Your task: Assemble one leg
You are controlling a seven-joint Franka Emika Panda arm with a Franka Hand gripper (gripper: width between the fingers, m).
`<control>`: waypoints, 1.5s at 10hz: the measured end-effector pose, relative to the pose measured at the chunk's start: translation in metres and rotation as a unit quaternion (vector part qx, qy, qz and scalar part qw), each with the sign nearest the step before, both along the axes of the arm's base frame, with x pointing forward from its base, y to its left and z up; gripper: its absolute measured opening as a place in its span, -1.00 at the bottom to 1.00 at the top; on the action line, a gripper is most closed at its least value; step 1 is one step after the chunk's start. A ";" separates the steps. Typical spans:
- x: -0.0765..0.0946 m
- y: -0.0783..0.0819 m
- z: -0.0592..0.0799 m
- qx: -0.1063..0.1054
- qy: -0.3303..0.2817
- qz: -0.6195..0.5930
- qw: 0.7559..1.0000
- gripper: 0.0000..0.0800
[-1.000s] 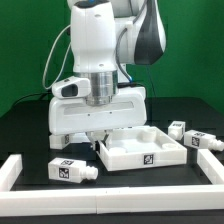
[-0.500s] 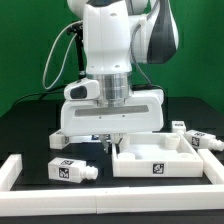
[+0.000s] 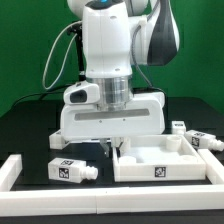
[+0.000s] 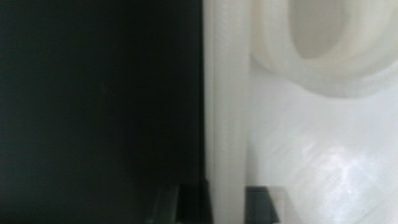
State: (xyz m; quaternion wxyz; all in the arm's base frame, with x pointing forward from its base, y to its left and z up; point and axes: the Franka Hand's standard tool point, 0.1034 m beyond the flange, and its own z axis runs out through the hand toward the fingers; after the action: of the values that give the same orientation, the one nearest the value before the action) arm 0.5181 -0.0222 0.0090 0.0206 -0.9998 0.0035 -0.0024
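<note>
1. At the exterior view's left, I am seeing one leg [image 3: 72, 170] lying on its side on the black table [image 3: 28, 130], well apart from the arm and not yet picked up.
2. In the middle, the gripper [image 3: 112, 147] is sitting low, its fingers [image 4: 267, 205] straddling the left wall of the panel [image 3: 165, 160]. They are clamping it.
3. At the right, two spare legs [image 3: 205, 140] are lying just beside the panel.
4. I am reading this as the panel-positioning step. Next I am expecting to let go, rise clear and reach for a leg.

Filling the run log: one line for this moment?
gripper: at panel wall, closed on it | leg: loose on table, ungrasped
</note>
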 end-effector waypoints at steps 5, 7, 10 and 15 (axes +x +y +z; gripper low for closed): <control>0.054 0.002 0.000 0.002 -0.015 -0.020 1.000 -0.87; 0.058 0.002 0.002 0.002 -0.017 -0.038 0.999 -0.87; 0.059 0.001 0.000 -0.003 -0.019 -0.034 0.999 -0.87; 0.059 0.001 0.001 -0.003 -0.019 -0.034 0.999 0.11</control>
State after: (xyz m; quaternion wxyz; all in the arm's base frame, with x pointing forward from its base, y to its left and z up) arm 0.5770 -0.0212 0.0099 0.0176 -0.9989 0.0368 -0.0223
